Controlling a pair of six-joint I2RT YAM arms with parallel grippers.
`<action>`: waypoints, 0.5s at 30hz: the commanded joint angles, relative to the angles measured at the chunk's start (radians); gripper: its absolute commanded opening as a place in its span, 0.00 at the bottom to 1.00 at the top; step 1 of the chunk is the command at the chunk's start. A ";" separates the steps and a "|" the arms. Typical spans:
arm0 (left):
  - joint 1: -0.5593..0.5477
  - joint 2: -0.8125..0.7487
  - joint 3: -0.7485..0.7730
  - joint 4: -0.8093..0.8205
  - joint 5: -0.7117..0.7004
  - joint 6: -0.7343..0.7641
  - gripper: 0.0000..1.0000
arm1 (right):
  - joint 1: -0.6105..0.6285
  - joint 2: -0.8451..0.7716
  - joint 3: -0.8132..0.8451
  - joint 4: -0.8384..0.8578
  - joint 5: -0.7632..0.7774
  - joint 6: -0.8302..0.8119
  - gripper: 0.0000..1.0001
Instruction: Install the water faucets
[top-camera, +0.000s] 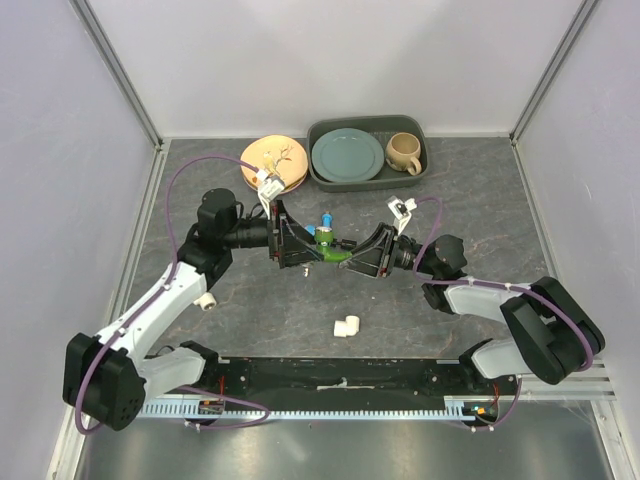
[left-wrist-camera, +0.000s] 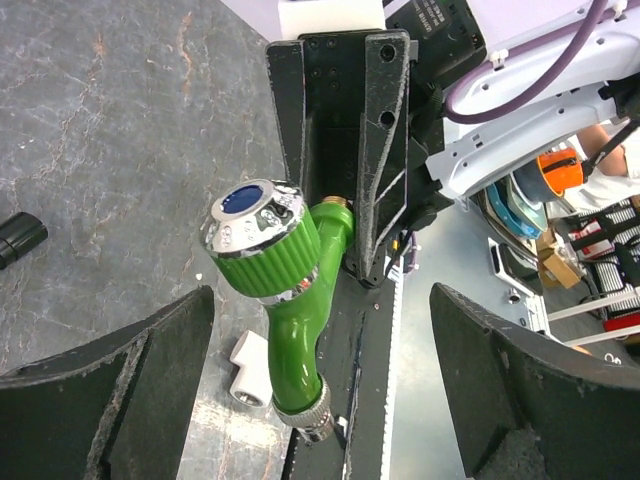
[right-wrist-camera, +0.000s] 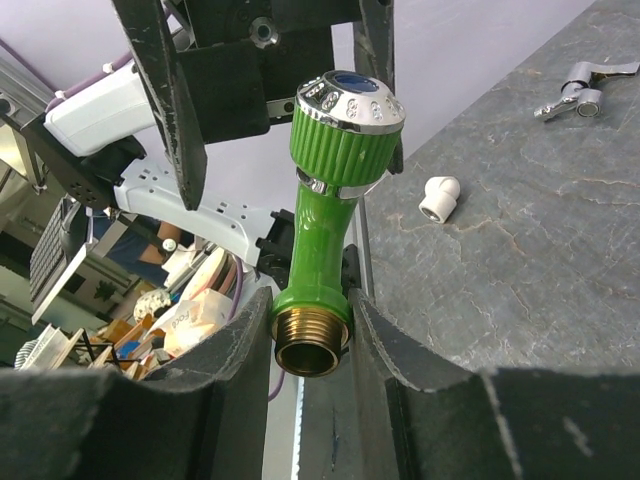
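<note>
The green faucet (right-wrist-camera: 325, 230) is up in the air over the middle of the worktop (top-camera: 450, 190). The right gripper (right-wrist-camera: 310, 322) holds it, with the jaws squeezed tight on the gold screw end. The silver screw end points at the left gripper (left-wrist-camera: 320, 290). Those jaws are wide open, one on each side of the silver end, not touching it. The blue faucet (top-camera: 326, 221) sits just behind them.

At the far edge is a dark tray (top-camera: 368, 121). In it are a blue-green plate (top-camera: 348, 155) and a tan mug (top-camera: 404, 152). Beside the tray is a round wooden plate (top-camera: 258, 160) with small bits on it.

White walls stand on three sides. The worktop is open between the grippers and the arm bases, with one white elbow pipe (top-camera: 346, 326) lying there. Another elbow pipe (top-camera: 206, 299) lies by the left arm.
</note>
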 joint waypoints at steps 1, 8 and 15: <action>-0.014 0.032 0.011 -0.001 0.008 -0.030 0.93 | 0.006 -0.010 -0.008 0.367 -0.007 0.003 0.00; -0.052 0.103 0.031 -0.032 0.012 -0.038 0.86 | 0.006 0.004 -0.011 0.367 0.006 -0.006 0.00; -0.069 0.115 0.032 -0.032 0.017 -0.038 0.77 | 0.006 0.010 -0.011 0.358 0.008 -0.014 0.00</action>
